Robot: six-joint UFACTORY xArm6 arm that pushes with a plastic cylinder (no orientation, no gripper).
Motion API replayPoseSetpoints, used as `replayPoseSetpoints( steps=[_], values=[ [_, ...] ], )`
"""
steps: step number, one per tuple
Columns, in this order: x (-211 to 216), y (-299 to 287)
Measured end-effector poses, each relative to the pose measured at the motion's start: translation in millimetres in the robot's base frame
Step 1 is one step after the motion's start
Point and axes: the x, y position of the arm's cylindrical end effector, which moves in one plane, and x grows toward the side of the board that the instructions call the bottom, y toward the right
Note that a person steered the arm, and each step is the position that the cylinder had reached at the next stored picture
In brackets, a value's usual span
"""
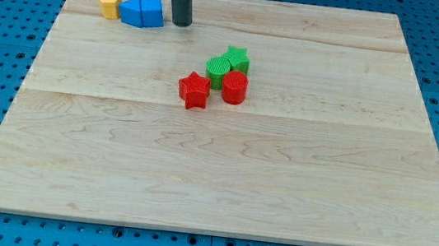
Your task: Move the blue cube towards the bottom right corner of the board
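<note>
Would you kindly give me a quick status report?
My tip just right of blue cube, top left. Cube not yet moved. Red and green blocks lie mid-board, along the path.

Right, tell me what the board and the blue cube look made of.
Board: looks like pale wood, smooth and slightly glossy; grain lines and plank seams show. Blue cube: probably plastic, solid uniform colour, matte faces; the picture leaves it open.

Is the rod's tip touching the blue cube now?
Apart. The camera view shows bare wood between my tip and the blue cube.
</note>
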Motion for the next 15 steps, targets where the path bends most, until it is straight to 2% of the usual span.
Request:
replayPoseSetpoints(
  steps=[1, 2, 4, 5, 8, 11, 12, 13, 14, 15],
  values=[
    [-51.5, 3.6],
    [-55.6, -32.4],
    [-55.1, -93.0],
    [-55.9, -104.5],
    [-55.4, -97.3],
    [-22.2, -109.1],
    [1.1, -68.0],
    [19.3, -68.5],
    [19.2, -35.4],
    [25.8, 48.7]
  ],
)
